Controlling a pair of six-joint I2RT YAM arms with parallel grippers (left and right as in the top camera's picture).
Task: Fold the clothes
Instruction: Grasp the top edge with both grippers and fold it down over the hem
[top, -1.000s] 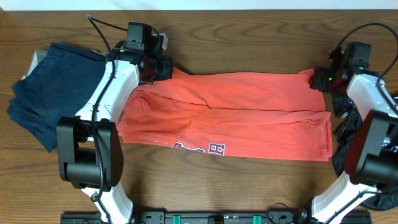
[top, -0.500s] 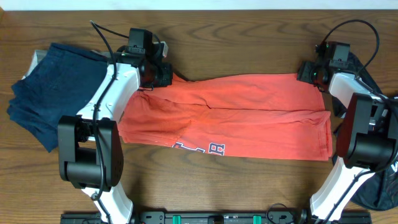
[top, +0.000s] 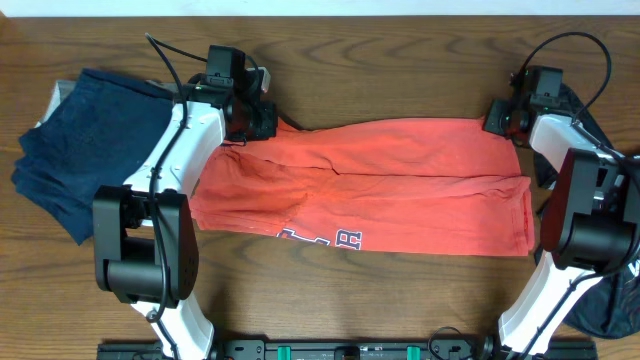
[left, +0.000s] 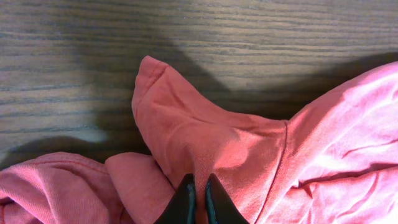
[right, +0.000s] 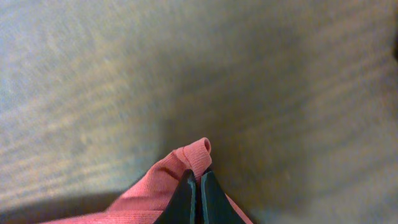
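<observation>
The coral-red T-shirt lies across the middle of the table as a long band, with white-and-dark lettering at its near edge. My left gripper is at the shirt's far left corner, shut on a fold of red cloth. At the far right corner my right gripper is shut on the shirt's hem, which pokes up between the fingertips. A navy-blue garment lies heaped at the left.
A dark garment lies at the right edge of the table, partly under the right arm. Bare wood table runs behind the shirt, up to a white wall strip at the far edge.
The right gripper moved in from the right onto the shirt's far right corner and shut on the hem. That corner now lies flatter. The left gripper has kept its hold.
</observation>
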